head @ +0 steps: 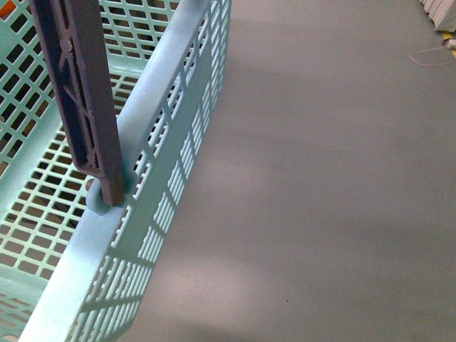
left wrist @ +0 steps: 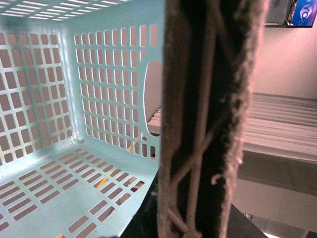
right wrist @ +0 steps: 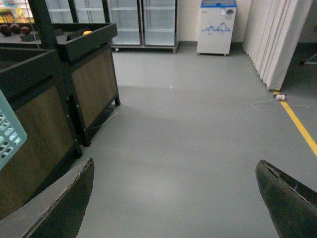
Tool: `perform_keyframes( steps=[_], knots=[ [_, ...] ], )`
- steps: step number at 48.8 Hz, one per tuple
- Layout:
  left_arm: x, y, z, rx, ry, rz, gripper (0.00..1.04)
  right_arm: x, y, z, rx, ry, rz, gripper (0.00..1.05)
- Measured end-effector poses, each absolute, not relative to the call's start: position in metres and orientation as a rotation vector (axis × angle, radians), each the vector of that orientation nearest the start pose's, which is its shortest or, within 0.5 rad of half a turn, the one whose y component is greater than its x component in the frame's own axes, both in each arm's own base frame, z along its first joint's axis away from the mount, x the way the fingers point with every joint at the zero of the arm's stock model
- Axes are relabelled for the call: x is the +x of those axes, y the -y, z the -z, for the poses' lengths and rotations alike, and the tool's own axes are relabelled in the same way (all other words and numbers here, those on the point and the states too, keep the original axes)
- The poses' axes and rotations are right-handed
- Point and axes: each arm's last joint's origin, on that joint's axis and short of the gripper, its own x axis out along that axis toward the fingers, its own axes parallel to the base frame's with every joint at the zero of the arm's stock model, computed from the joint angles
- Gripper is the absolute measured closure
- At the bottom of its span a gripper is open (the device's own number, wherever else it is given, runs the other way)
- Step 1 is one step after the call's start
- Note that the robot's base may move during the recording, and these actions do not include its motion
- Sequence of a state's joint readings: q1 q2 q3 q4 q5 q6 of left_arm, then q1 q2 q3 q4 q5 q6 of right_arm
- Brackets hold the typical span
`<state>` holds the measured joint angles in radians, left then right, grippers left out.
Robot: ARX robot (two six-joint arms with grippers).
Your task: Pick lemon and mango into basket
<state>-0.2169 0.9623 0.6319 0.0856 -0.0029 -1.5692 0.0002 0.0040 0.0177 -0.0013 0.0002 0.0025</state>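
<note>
Right hand point(right wrist: 174, 168) gapes empty; the left hand's grip cannot be told. The basket point(head: 171, 107) holds no lemon or mango in view; its raised handle point(head: 78, 92) could block a drop.

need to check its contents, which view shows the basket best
Front view: the basket shows rim, wall, floor and brown handle. Left wrist: an inside corner half blocked by the handle; right wrist: only a corner.

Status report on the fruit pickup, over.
Right gripper open, empty; left gripper unseen. Basket: no fruit in the visible part. Brown handle upright, blocking left wrist view.
</note>
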Motion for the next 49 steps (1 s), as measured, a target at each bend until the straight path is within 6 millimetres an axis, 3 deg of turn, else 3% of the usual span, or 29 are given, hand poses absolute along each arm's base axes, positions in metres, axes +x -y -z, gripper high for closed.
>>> perform_keyframes(
  steps=[49],
  knots=[
    [0.2091,0.0458,-0.2740,-1.528,-0.356,-0.024,1.00,0.0968,0.0000,-0.1692,0.003,0.013,0.002,0.09]
  ],
)
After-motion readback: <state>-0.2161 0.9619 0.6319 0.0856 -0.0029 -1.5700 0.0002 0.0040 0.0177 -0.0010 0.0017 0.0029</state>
